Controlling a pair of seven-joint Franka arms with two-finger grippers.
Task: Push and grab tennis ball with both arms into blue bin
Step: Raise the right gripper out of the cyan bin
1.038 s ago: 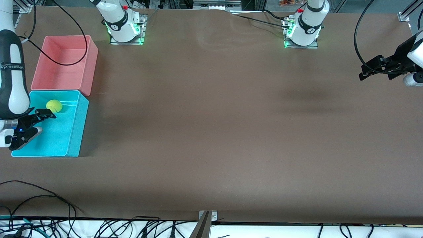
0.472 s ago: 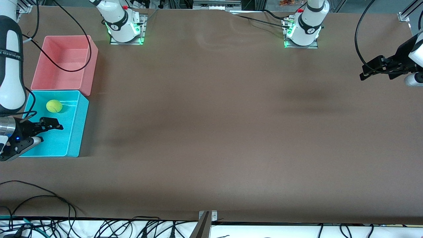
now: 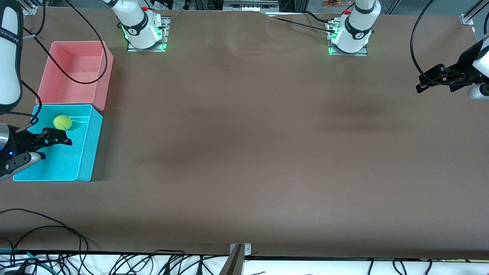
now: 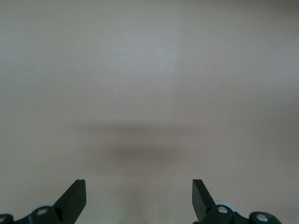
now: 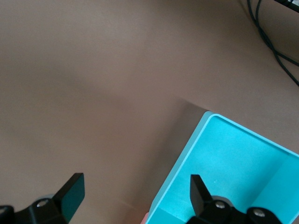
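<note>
Hovering over the blue bin point(image 3: 86, 152), the right gripper point(image 3: 46, 147) has its fingers spread and nothing between them; the right wrist view shows only bin wall and table point(image 3: 244, 152) past the tips. Judgement: released, drop done. The tennis ball point(image 3: 62, 122) sits on the bin floor, in the part farther from the front camera, close to the wall shared with the pink bin point(image 3: 103, 72), apart from the gripper. The pink bin touches the blue bin's farther edge, both at the right arm's end of the table. The left gripper point(image 3: 435, 78) waits over bare table at the left arm's end, jaws wide, empty, likely parked clear after its push. Count: one ball, two bins, two arms, two grippers.
</note>
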